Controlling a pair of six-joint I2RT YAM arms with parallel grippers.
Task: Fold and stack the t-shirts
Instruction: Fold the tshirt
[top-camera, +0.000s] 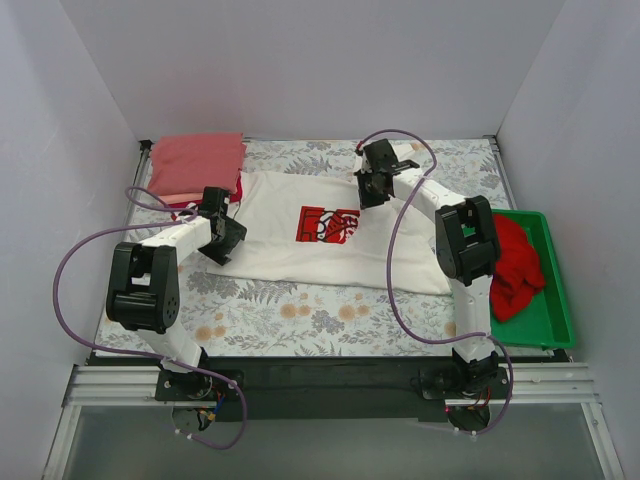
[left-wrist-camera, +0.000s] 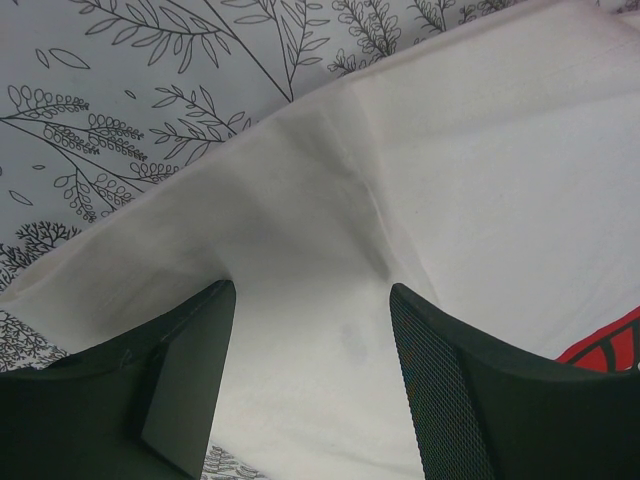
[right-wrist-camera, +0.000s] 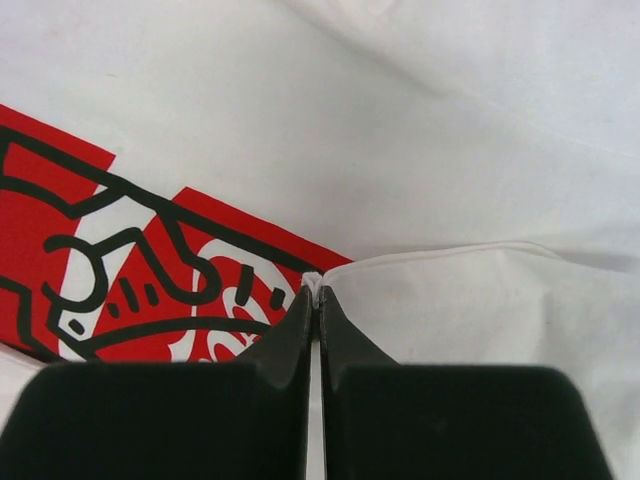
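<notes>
Mid frame: white tee (top-camera: 290, 255) flat. R claw (right-wrist-camera: 318, 285) pinched tight on tee edge by red print (right-wrist-camera: 150, 270). L claw (left-wrist-camera: 310, 300) apart over tee's left edge. Pink tees (top-camera: 197, 163) upper left. Red tee (top-camera: 515, 265) in tray (top-camera: 548, 312), right.

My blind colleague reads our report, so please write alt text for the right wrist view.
The right gripper, shut, pinches a folded edge of the white t-shirt. The shirt's red print, with a black and white line drawing, lies to the left of the gripper. White fabric fills the rest of the view.
</notes>
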